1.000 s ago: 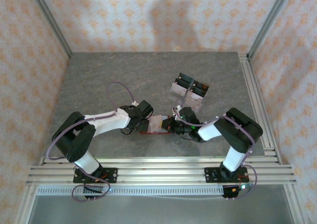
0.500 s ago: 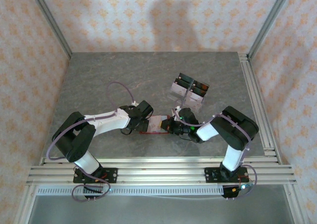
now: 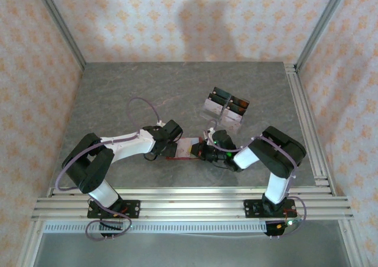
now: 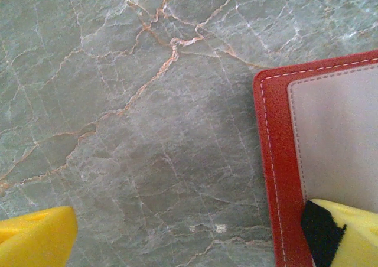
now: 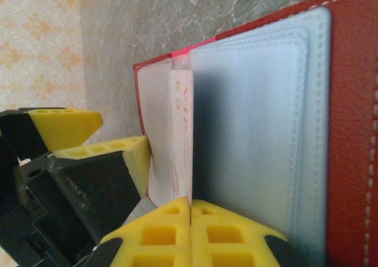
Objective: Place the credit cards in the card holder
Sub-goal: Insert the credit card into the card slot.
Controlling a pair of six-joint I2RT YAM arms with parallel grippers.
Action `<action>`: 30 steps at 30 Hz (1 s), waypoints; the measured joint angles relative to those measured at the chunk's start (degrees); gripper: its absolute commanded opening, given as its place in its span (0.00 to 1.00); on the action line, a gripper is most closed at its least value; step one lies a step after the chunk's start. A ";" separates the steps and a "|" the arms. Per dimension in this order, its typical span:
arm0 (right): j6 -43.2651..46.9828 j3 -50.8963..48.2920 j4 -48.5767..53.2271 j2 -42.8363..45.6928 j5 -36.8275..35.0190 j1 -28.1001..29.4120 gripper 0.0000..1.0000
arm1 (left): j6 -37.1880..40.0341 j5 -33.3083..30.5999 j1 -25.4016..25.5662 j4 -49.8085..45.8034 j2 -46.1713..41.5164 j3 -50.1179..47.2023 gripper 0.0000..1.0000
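- The red card holder lies open and flat on the table, near the front edge, between your two hands.
- Your right hand has its fingers pressed together. A pale pink credit card stands edge-on at their seam, apparently pinched, just beside the holder's translucent inner pockets. Whether it has entered a slot cannot be told.
- Your left hand is spread wide. One yellow fingertip seems to rest on the holder's pale lining, and the other is over bare table.
- The card should be light, stiff and slick. Hold it by its short end, square to the slot, or it may pivot.
- The holder looks soft and likely to slide or fold shut, so pin it near an edge, clear of the pocket mouth.
- The table is grey veined stone, smooth and probably slippery.
- A clear stand with black blocks sits further back, and patterned wallpaper encloses the booth.
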State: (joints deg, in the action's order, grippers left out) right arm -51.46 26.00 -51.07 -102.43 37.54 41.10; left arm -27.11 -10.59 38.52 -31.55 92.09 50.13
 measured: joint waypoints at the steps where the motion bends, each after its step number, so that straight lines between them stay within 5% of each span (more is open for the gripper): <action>1: -0.02 -0.20 -0.11 0.11 0.00 0.00 0.00 | 0.00 0.00 0.00 0.00 0.00 0.00 1.00; 26: -1.49 2.73 -1.75 -3.23 2.36 0.37 0.00 | 0.00 0.02 0.00 0.00 0.00 0.00 1.00; 30: -1.92 2.78 -1.75 -3.28 2.49 0.37 0.17 | -0.11 0.00 0.00 -0.13 -0.07 0.07 1.00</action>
State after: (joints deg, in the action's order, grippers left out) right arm -53.39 28.77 -52.82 -105.71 40.03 41.47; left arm -27.22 -10.59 38.52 -31.68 92.03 50.19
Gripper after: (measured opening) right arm 0.074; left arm 0.997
